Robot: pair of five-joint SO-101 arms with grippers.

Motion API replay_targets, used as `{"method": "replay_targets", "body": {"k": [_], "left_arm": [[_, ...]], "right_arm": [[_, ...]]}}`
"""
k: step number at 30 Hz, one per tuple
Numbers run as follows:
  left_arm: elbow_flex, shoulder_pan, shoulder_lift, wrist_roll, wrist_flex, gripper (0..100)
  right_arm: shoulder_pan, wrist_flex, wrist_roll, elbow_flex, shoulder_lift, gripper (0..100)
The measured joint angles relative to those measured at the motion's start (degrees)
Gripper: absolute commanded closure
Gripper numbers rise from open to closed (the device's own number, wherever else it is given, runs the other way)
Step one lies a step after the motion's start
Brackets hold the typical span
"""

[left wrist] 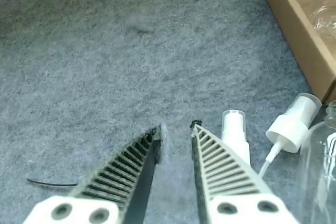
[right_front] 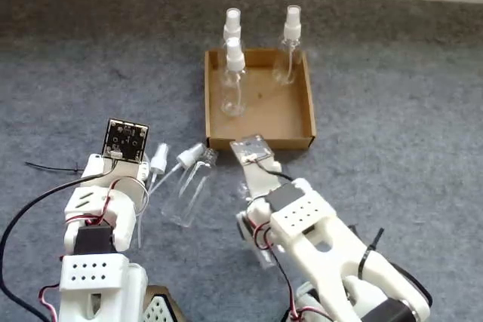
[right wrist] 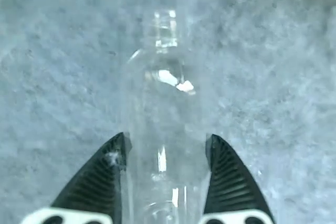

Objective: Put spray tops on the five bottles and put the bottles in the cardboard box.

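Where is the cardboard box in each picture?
High view: cardboard box in the middle of the picture.
Left wrist view: its brown wall stands beyond the loose spray tops.
Right wrist view: a capless bottle in the right claw instead.
Shared landmark: the grey carpet.

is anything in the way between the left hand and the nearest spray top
Nothing visible. The white plastic spray top lies on the grey carpet right beside one finger of the open left hand, outside its gap, with nothing between them.
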Motion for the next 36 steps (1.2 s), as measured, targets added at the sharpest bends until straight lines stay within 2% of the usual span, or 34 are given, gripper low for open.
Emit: {"method": "replay_targets", "body": {"k": [4,6,11,15,18,24,32,36], "left_arm": [[0.0,0.0,0.0,0.0,0.0,90],[0.0,0.0,0.0,0.0,0.0,90],[0.0,0.0,0.0,0.0,0.0,90],[0.0,0.0,0.0,0.0,0.0,90],[0.0,0.0,0.0,0.0,0.0,90],[0.0,0.0,0.0,0.0,0.0,90],[0.0,0.0,0.0,0.0,0.0,90],[0.0,0.0,0.0,0.0,0.0,90]], "right_arm": [[11.78,8.18,19.78,-3.69,0.79,98.1],[20.04,10.99,26.73,-5.98,0.88,99.3],[41.76,11.25,38.86,-13.45,1.32,99.5],[54.15,3.08,41.93,-17.49,2.81,99.5],[57.05,-0.79,42.37,-18.29,8.62,99.5],[57.67,-2.37,44.04,-24.79,24.53,98.8],[59.69,-0.44,44.22,-32.26,30.33,77.3],[60.22,4.57,44.4,-32.62,30.86,74.8]]}}
